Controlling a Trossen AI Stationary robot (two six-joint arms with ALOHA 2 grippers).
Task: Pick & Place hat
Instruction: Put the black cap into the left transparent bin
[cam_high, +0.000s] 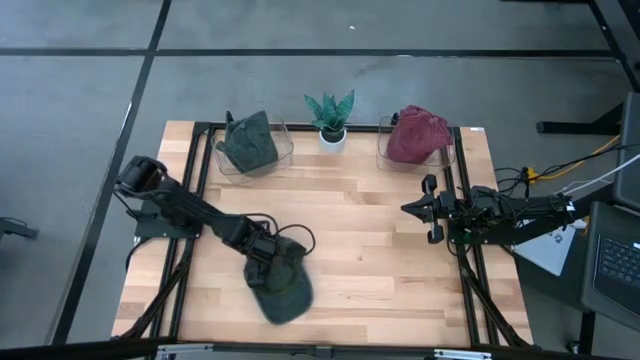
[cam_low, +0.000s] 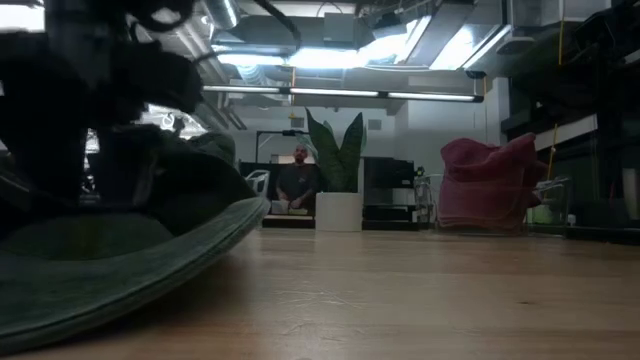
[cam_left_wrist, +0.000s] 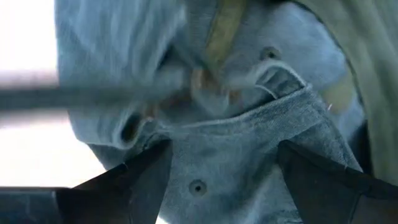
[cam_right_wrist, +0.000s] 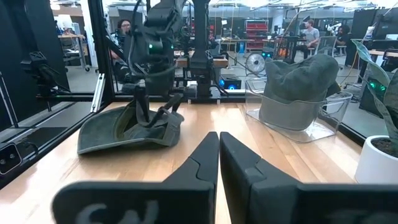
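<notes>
High view, left gripper: down at the near-left part of the table, right over the green hat, at the crown end.
Left jaws: spread wide; in the left wrist view the two dark fingers stand apart on either side of the hat's fabric, not pinching it.
Green hat: lying on the wood with its brim toward the near edge; in the right wrist view it sits flat on the table with the left gripper reaching down into it.
Low view: the hat's brim fills the left foreground, resting on the table; the dark arm above it is blurred.
Right gripper: waiting at the right edge of the table, well apart from the hat, pointing toward the middle.
Right jaws: closed on nothing; in the right wrist view the two fingers meet.
Left bin: clear, at the far left of the table, with another green hat in it; same bin in the right wrist view.
Right bin: clear, at the far right, holding a red hat; the red hat also shows in the low view.
Plant: in a white pot between the two bins; in the low view at centre back.
Room: a person sits far behind the table.
</notes>
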